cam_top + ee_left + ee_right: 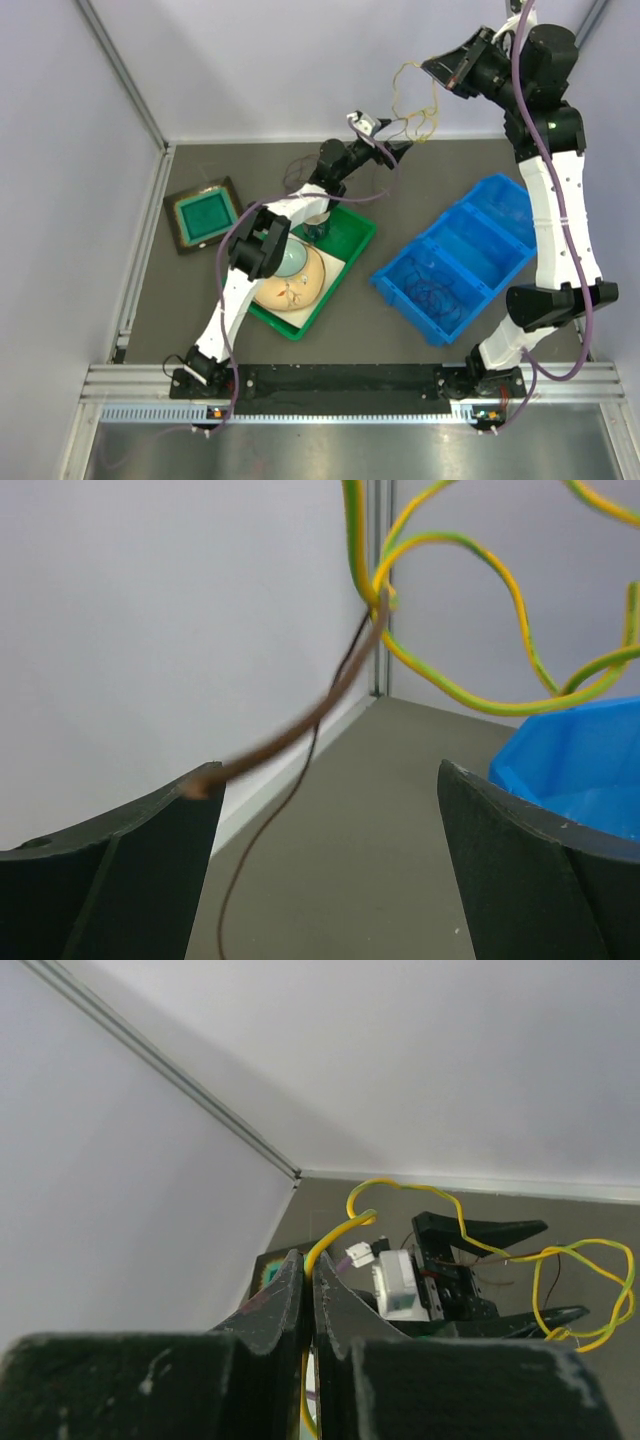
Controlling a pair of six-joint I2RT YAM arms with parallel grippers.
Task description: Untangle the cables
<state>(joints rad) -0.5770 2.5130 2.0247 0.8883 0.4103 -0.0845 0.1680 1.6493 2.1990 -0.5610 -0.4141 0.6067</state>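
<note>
No text, label, brand, number or sign can be read in any view. On the black rail [340, 380], the small panels [213, 410] at the arm bases show only coloured dots, too small to make out. The white block [395, 1285] on the left arm's wrist, well beyond that rail, shows no legible marking.

Looped yellow-green cable [440, 537] hangs in midair, thin brown cable [300, 732] crossing it.
</note>
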